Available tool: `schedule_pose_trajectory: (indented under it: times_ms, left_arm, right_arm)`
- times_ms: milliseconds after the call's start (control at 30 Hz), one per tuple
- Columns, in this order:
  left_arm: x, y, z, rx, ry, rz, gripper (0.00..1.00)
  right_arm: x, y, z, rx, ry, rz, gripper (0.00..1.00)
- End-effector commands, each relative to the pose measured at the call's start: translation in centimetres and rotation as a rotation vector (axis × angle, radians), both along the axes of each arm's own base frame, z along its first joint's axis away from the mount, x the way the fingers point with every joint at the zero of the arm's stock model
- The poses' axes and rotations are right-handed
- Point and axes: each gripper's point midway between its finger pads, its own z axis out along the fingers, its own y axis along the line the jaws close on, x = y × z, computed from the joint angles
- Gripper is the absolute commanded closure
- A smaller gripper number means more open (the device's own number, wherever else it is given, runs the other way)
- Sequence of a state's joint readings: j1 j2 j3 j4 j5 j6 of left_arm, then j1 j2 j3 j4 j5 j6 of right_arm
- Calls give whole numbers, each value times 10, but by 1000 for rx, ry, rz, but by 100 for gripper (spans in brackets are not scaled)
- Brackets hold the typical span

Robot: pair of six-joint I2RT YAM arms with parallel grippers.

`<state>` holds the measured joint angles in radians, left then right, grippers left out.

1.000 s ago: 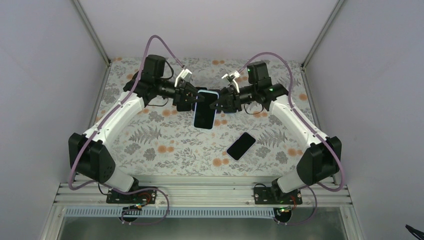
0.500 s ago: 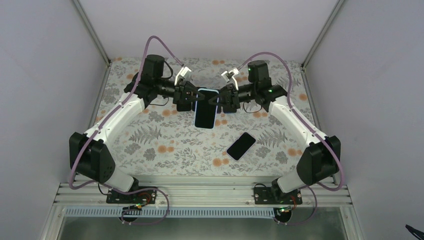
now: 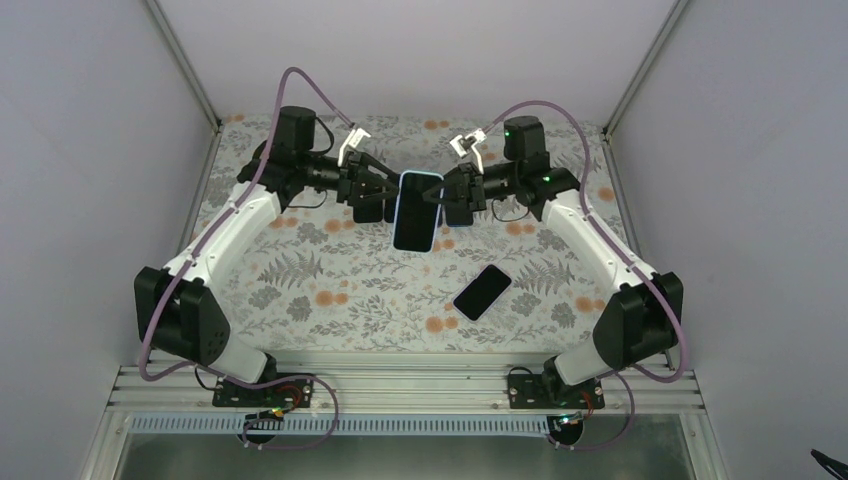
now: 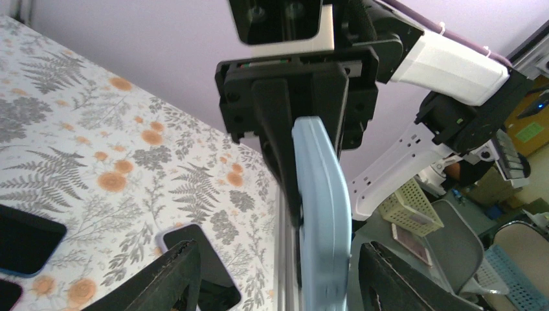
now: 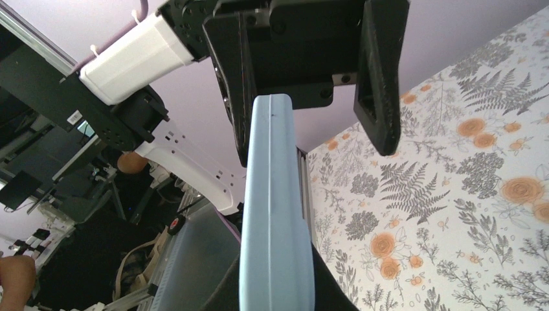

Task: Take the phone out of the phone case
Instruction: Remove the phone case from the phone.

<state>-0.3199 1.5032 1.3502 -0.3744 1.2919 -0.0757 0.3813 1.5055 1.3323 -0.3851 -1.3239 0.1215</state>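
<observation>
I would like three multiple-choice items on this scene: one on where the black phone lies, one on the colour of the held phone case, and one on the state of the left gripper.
1. Where is the black phone?
A. flat on the table, right of its middle
B. on the side wall
C. on the metal rail

2. What colour is the phone case?
A. red
B. light blue
C. green

3. How is the left gripper?
A. shut on the case
B. open beside the case
C. out of view

Answers:
1 A, it lies flat on the flowered surface.
2 B, its rim and edge show light blue.
3 B, its fingers stand apart, while the right gripper is shut on the case.
</observation>
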Motion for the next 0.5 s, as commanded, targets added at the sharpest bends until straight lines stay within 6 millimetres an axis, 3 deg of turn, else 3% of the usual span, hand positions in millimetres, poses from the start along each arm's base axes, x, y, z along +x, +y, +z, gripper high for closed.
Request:
schedule_pose_trajectory:
  times_ms: [0,267,467]
  left_arm:
    - [-13,7,14,-14,-81,-20,37]
    - [-30,11,6,-16,-112,-53,40]
    - [-40,10,-3,-26,-94,-77,42]
  right_arm:
    - [0,-11,35,76,-50,37,96]
    - [9,-30,58,108,-79,4,96]
    - [10,-33,67,118,-72,9,96]
